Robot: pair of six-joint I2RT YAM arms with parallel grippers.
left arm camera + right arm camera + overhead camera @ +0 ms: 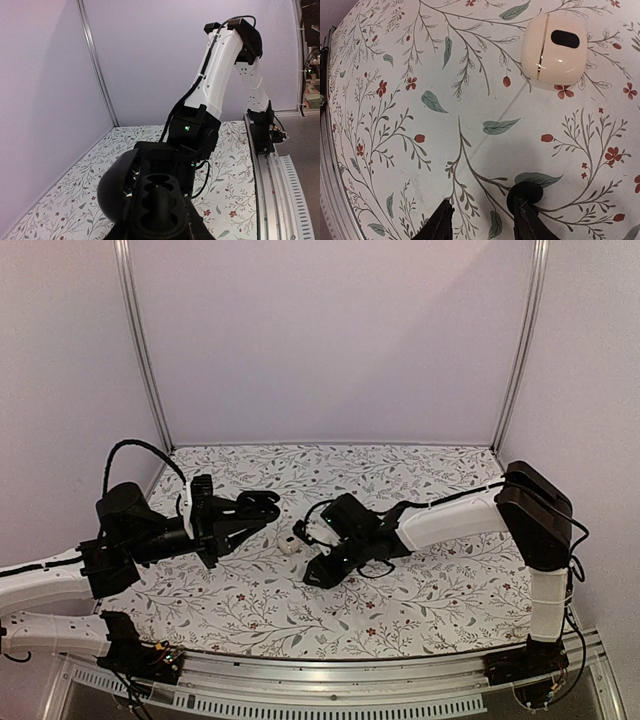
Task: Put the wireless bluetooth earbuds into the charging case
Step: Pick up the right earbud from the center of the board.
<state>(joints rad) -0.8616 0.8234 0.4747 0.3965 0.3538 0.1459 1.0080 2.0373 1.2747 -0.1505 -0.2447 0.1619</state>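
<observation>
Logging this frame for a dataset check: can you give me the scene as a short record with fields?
left gripper: shut on black case
right gripper: open, low over the table
cream case: closed, on the table, ahead of the right gripper
earbuds: small black lump at one right fingertip, possibly one; no other visible

Place: a robot test cell, lab-like.
Walls: plain lilac panels (330, 330) on three sides of the desk (300, 625).
Far corners: bare aluminium posts (141, 350).
Near edge: aluminium rail (330, 668) carrying arm bases (520, 665) and loose wiring (548, 695).
Top: floral cloth (420, 465).
</observation>
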